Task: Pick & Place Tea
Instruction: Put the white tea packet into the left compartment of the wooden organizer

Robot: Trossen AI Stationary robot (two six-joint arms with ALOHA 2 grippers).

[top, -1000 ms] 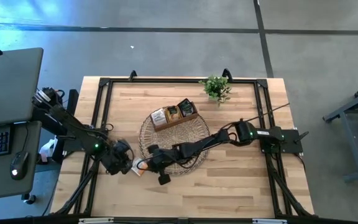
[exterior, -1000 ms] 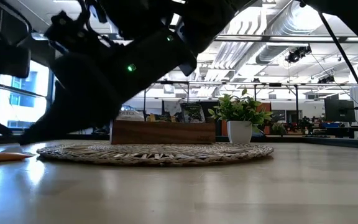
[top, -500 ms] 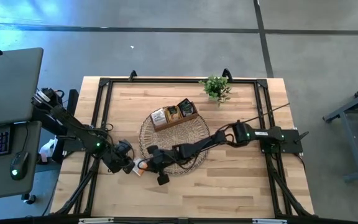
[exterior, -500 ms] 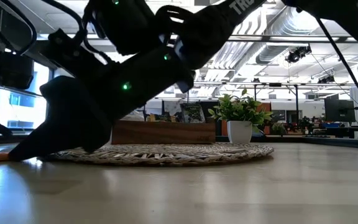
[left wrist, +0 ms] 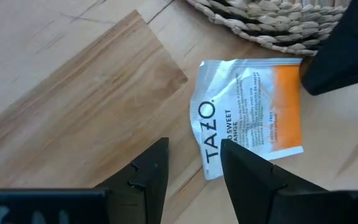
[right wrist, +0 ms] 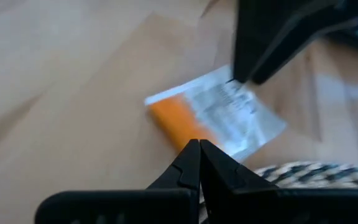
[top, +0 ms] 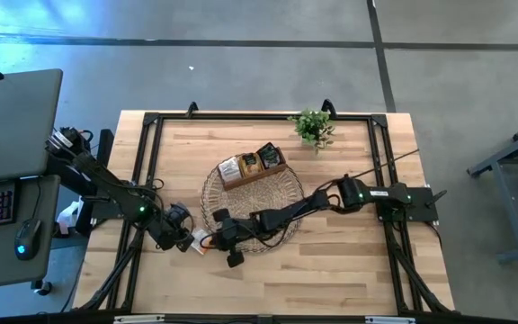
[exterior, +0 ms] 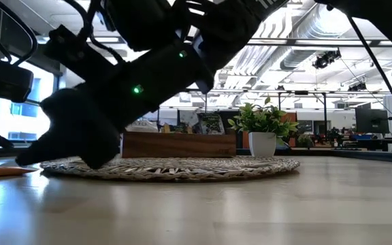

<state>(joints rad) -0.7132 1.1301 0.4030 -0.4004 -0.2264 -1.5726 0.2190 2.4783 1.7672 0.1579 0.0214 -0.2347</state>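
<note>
Orange-white tea packet (left wrist: 250,112) beside mat edge (left wrist: 272,25)

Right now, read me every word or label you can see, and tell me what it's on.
"TAZO": on the white and orange tea packet lying on the table beside the mat.
"SWEET" and "ANGE", cut off: same packet, beside the brand.
Small print on its orange half: too small to read.
Packets in the tray: too small.

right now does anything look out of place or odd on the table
Yes: one white and orange tea packet lies on the bare wood beside the woven mat, apart from the packets standing in the wooden tray. It looks a little crumpled. The left gripper is open right over one end; the shut right gripper points at the other.
</note>
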